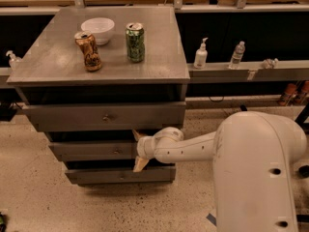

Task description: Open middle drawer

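Far left, a small white pump bottle [10,58] stands beside the grey metal cabinet top [53,64]. On the top stand a brown drink can [89,51], a white round bowl [98,30] and a green drink can [135,42], all upright. Below are three grey fronts stacked: the tall top drawer front [67,118], the grey-painted middle drawer [87,150] with its small round metal knob [116,152] at centre, and the slim bottom drawer front [111,175]. The middle drawer looks shut. Just right of the knob, the two-finger gripper [138,149] sits at the drawer front, jaws spread vertically, one tan fingertip [136,134] by the upper edge and the other by the lower edge, pinching nothing; the knob lies outside them. The white arm [193,146] runs right to the rounded white robot body [260,173]. Behind, a white soap dispenser [200,54] and a clear plastic bottle [236,54] stand on the wall ledge [280,70]. Step in hand: reach and align, pull not begun. The next move likely calls for shifting left to bracket the knob, closing, then pulling straight out.
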Available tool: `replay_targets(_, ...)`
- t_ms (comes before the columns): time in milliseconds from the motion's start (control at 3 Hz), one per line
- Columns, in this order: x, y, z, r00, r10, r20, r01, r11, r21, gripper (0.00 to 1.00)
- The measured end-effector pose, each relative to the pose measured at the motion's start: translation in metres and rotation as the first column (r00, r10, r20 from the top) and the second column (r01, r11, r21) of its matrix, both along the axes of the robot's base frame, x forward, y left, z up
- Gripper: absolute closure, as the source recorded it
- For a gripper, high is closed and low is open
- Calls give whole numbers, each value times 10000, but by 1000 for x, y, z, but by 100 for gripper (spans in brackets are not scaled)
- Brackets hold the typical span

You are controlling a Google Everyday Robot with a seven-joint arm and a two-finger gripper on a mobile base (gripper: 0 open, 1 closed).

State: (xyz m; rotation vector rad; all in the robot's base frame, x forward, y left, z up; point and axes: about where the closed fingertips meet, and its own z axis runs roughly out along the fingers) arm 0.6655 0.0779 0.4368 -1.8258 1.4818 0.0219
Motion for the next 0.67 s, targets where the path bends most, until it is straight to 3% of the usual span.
replay_targets(333,2,10,-23,9987,-81,-507,50,9982,-594,20)
replay_targets(667,-2,12,-30,9974,-39,-715,-35,9947,-1032,29)
